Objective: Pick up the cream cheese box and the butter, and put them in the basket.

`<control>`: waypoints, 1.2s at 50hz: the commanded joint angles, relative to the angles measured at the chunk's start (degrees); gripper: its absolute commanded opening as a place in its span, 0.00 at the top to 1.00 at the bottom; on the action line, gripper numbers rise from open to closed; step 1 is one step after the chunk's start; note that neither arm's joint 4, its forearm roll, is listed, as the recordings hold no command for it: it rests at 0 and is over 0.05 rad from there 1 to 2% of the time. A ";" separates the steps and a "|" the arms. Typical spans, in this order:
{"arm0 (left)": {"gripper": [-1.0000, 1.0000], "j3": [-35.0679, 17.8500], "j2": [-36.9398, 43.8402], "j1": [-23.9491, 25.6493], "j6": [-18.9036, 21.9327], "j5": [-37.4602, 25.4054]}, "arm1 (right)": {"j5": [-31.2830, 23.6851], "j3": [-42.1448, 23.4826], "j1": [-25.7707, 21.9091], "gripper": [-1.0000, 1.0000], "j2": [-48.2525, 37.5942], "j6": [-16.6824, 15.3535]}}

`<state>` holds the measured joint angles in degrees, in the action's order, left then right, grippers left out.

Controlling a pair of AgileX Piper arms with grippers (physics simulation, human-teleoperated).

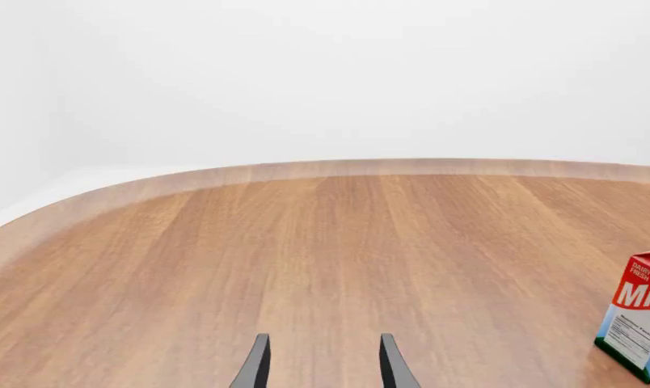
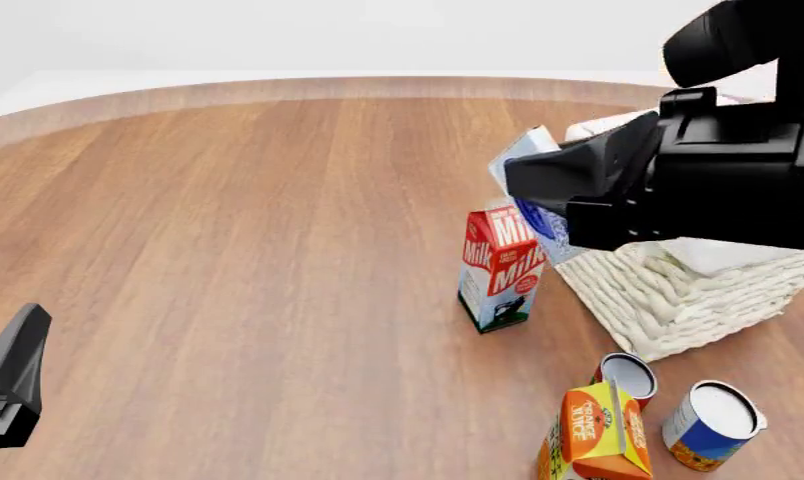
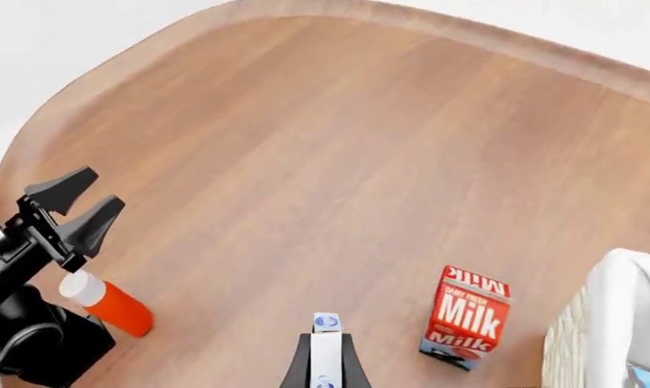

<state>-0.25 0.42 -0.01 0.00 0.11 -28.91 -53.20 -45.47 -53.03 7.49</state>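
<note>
Left of the basket (image 2: 682, 290), the right gripper (image 3: 327, 356) has its fingers clenched on the cream cheese box (image 3: 327, 349), holding it by its thin edges, raised off the desk (image 2: 242, 220). In the front view the box (image 2: 536, 190) shows tilted beside the arm, in front of the milk carton's top. It looks light, stiff and smooth-sided, so a firm pinch across the narrow faces should hold, though it may swivel between the pads. The butter is already in the basket, partly visible at the right wrist view's edge.

The left gripper (image 1: 322, 364) rests low at the near left, fingers released and holding nothing. The milk carton (image 2: 501, 268) stands just beside the basket's left wall and is likely to tip if brushed. Two cans (image 2: 712, 424) and a juice carton (image 2: 596, 435) crowd the near right. Leftward the desk is broad and open, apart from a red bottle (image 3: 109, 303) near the left arm.
</note>
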 commanded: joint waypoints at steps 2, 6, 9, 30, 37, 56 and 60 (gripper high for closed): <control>0.00 0.00 0.01 0.00 0.00 0.00 | -2.48 -2.09 6.44 1.00 6.32 -0.28; 0.00 0.00 0.00 0.00 0.00 0.00 | -2.81 -2.70 8.11 1.00 7.04 -0.20; 0.00 0.00 0.00 0.00 0.00 0.00 | -3.30 -3.75 10.06 1.00 7.82 -0.21; 0.00 0.00 0.00 0.00 0.00 0.00 | -3.37 -6.49 19.44 1.00 8.12 -0.17; 0.00 0.00 -0.01 0.00 0.01 0.00 | -2.09 -6.09 23.89 1.00 6.84 0.31; 0.00 0.00 0.00 -0.01 0.00 0.00 | 2.52 -4.61 35.22 1.00 1.92 -0.59; 0.00 0.00 0.00 0.00 0.00 0.00 | 3.54 -4.32 36.83 1.00 0.90 -1.16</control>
<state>-0.25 0.42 -0.01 0.00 0.11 -28.07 -58.08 -13.69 -49.80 6.68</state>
